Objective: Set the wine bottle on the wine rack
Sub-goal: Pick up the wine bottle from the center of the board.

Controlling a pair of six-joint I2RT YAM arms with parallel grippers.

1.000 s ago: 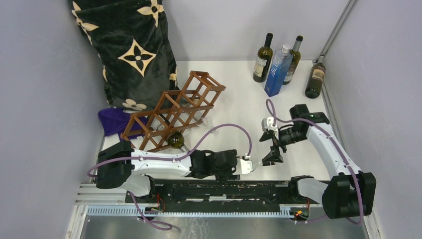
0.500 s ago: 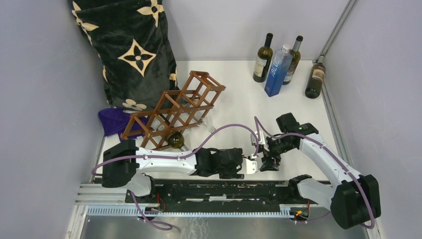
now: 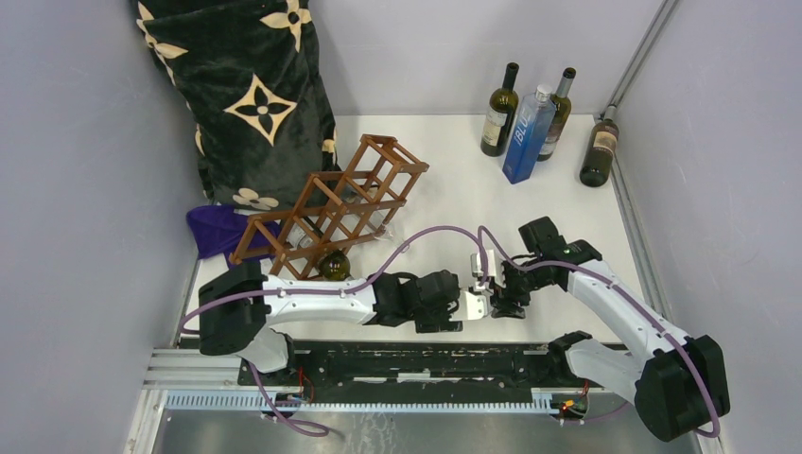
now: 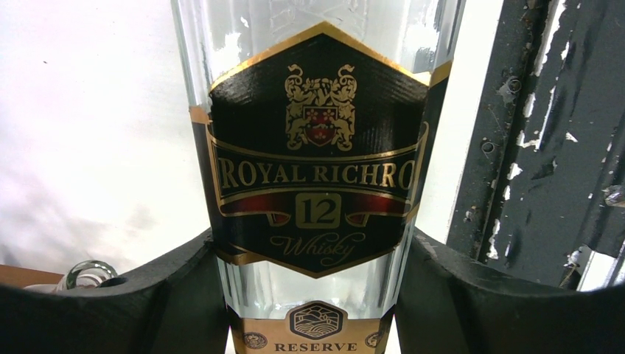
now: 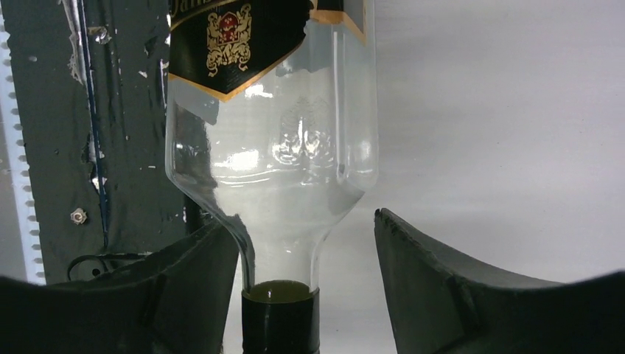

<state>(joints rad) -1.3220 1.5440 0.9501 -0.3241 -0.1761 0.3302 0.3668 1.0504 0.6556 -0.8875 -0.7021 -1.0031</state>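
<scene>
A clear glass bottle point(image 4: 317, 147) with a black and gold "Royal Richro 12 Whisky" label is held in my left gripper point(image 4: 313, 295), whose jaws press on both sides of its body. In the top view this bottle point(image 3: 476, 303) lies level between the two grippers near the table's front edge. My right gripper point(image 5: 306, 295) is open, its jaws on either side of the bottle's neck and dark cap point(image 5: 280, 317), with a gap on the right side. The reddish-brown wine rack point(image 3: 331, 213) stands tilted at the back left, a dark green bottle point(image 3: 333, 266) in its near end.
Three bottles stand at the back, two dark point(image 3: 498, 112) point(image 3: 558, 113) and one blue point(image 3: 526, 137). Another dark bottle point(image 3: 599, 147) is by the right wall. A black patterned cushion point(image 3: 251, 95) is behind the rack and a purple cloth point(image 3: 213, 232) is at its left end. A black rail point(image 3: 416, 359) runs along the near edge.
My right gripper has moved down, coming around the bottle's neck. My left arm has shifted slightly away from the rail with the bottle still held.
</scene>
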